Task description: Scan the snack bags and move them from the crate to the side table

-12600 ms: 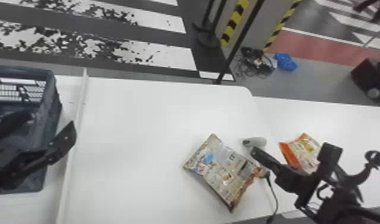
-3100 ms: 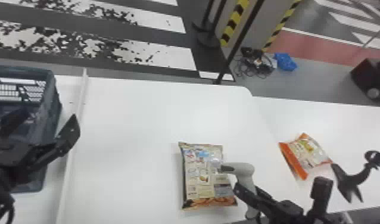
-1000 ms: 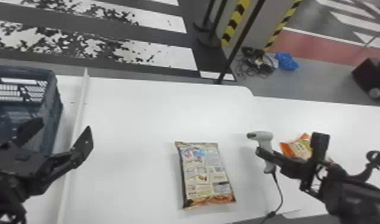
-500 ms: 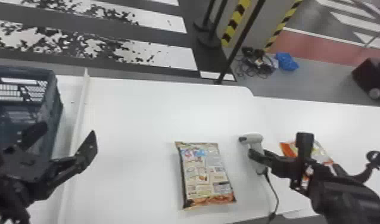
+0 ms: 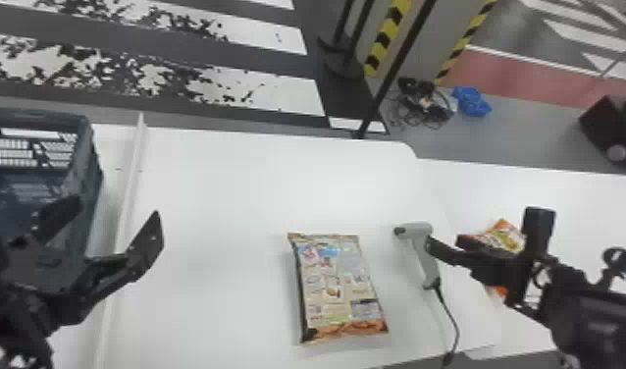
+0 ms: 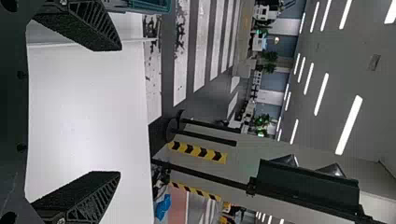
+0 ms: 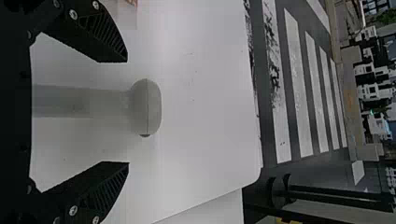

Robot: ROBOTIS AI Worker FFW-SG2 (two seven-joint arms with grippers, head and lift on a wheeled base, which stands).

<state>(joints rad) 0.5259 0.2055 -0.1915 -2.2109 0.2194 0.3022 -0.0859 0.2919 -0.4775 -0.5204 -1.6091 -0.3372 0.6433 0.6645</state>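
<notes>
In the right wrist view, the right claw (image 7: 128,112) spreads its fingers to either side of a grey scanner (image 7: 152,107) at the center left of the frame, above the white worktop (image 7: 201,116). No contact shows; the wide gap appears meant to give the tool room, either to be gripped or to be left behind.

In the left wrist view, the left claw (image 6: 120,110) is spread with nothing pinched between its fingers, near a teal-blue crate (image 6: 149,5) at the upper edge of the frame, a position that likely suits fetching the next bag.

In the head view, a snack bag (image 5: 339,289) lies flat at lower center, printed panels up, probably so that its code faces the scanner just beside it. A cord (image 5: 450,319) trails from the scanner's handle toward the lower edge. At right, partly hidden by the right arm, an orange bag (image 5: 503,235) rests by the side worktop (image 5: 572,196), seemingly delivered there. The crate stands at the left edge, beyond a white rail (image 5: 130,186). Whether the central bag is scanned cannot be told; moving it rightward appears to remain.
</notes>
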